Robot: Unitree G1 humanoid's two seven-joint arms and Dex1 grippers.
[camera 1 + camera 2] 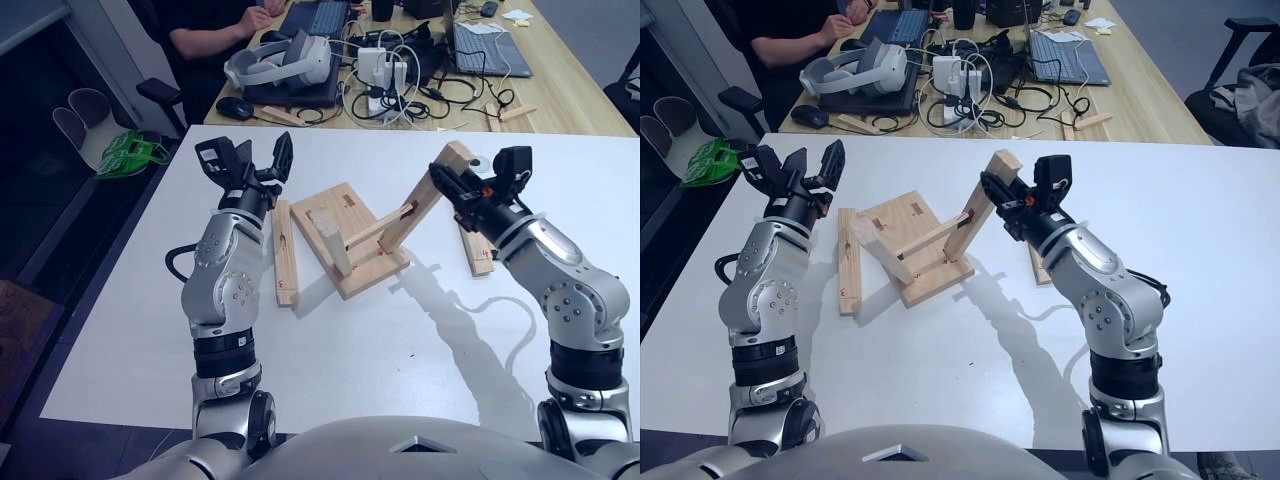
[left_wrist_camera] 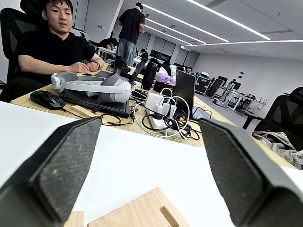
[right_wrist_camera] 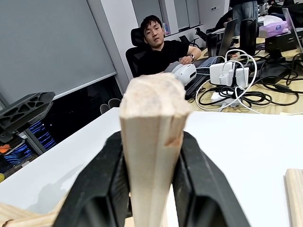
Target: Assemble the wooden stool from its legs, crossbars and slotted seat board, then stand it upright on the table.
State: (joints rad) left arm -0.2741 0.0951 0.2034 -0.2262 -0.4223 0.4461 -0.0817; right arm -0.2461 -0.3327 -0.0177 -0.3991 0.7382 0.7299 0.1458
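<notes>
The slotted seat board (image 1: 352,215) lies flat in the middle of the white table (image 1: 330,350). One short leg (image 1: 334,246) stands on it, and a crossbar (image 1: 372,229) runs from that leg to a second leg (image 1: 415,213). That second leg leans up and to the right, and my right gripper (image 1: 452,180) is shut on its upper end; the right wrist view shows the black fingers (image 3: 102,189) clamping the wood (image 3: 150,137). My left gripper (image 1: 246,160) hangs open above the table, left of the board, with nothing between its pads (image 2: 66,175).
A loose wooden leg (image 1: 285,250) lies flat just left of the board, under my left arm. Another loose piece (image 1: 478,250) lies on the right, below my right wrist. Behind the table stands a desk (image 1: 560,100) with a headset (image 1: 280,60), cables and laptops.
</notes>
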